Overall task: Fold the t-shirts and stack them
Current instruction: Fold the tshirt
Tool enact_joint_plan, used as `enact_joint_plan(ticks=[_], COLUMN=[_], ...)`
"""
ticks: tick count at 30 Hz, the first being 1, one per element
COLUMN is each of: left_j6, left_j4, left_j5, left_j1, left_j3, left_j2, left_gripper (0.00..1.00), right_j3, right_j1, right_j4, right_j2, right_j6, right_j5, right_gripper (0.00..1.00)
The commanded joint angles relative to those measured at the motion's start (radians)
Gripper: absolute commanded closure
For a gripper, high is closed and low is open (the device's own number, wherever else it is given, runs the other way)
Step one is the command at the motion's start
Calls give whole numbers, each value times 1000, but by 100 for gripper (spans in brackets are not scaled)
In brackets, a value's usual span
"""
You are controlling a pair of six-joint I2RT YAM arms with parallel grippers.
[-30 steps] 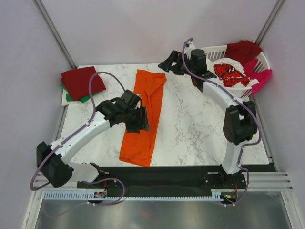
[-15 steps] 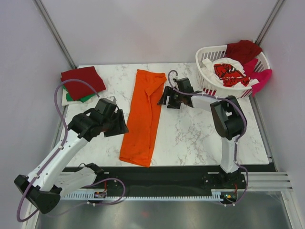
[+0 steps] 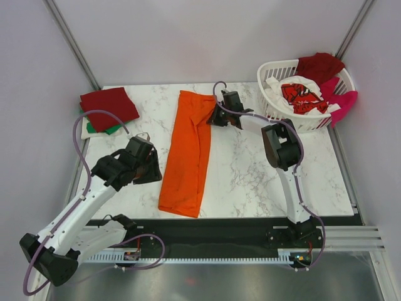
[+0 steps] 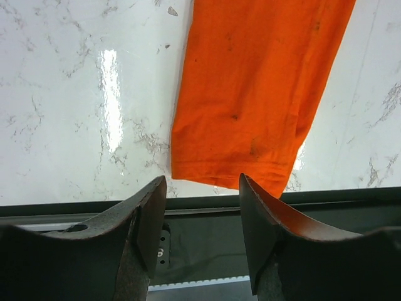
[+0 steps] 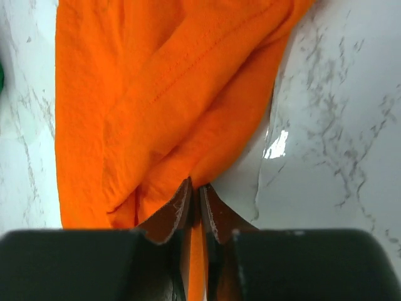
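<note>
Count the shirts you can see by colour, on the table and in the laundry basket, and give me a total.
orange shirt: 1
dark red shirts: 2
green shirt: 1
magenta shirt: 1
white shirt with red print: 1
Total: 6
Not counted: pale layer under the left pile, kind unclear.

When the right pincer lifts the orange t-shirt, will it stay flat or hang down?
Probably it hangs limp: the orange t-shirt bunches into soft folds where the right pincer pinches it. Likely light; the cloth lies thin and flat.
</note>
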State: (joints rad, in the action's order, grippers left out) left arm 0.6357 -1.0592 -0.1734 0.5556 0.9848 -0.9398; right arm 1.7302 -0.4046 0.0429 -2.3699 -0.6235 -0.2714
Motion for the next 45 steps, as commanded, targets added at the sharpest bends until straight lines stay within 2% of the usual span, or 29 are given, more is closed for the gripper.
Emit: enact_joint_plan(ticks=[1,8,10,11,12,13,16,21,24,25,27,31,32,34,40,45], left_j6=[-21,8,18,22,27,36,65,81,97,105,110,104,105,104,108,128], left_j4=[62,129,152,159,166,183,218,240,266,278,317,419,435,478,553,587], left_j5=[5,70,86,101,109,118,143,143,147,152,163,167,166,152,153,155], left_j1=[-8,-8,-8,-8,-8,-8,-8,-8,-8,-8,-8,-8,-8,-8,-10,-10], left_j3=[-28,-58,-61,-66,-70,-75,-106,-143,-176,-185,-215,-255,-264,-271,-279,-328], left_j2=[7,-45,-62,-70,-83,-86,-91,-88,-93,-96,-108,-131,-142,-201,-316,-350], left_gripper=[43,45,46,46,47,47,48,50,50,50,47,42,36,34,36,42], right_j3=[75,235,279,285,290,290,226,33,-166,-279,-392,-718,-768,-883,-1101,-1178], right_j1=[18,96,102,107,105,105,107,105,93,76,53,-8,-32,-78,-152,-155], right_j4=[84,159,187,192,195,209,216,213,180,148,112,-29,-44,-103,-135,-129], right_j2=[-63,-127,-146,-149,-147,-143,-85,122,254,286,377,503,526,604,715,765], right_j6=[28,65,82,90,108,116,143,156,114,107,90,21,5,-24,-35,-12], right_j5=[124,126,112,101,92,86,93,106,55,22,-9,-124,-133,-152,-144,-124], right_gripper=[86,87,81,73,58,36,22,18,17,17,16,16,17,16,16,16])
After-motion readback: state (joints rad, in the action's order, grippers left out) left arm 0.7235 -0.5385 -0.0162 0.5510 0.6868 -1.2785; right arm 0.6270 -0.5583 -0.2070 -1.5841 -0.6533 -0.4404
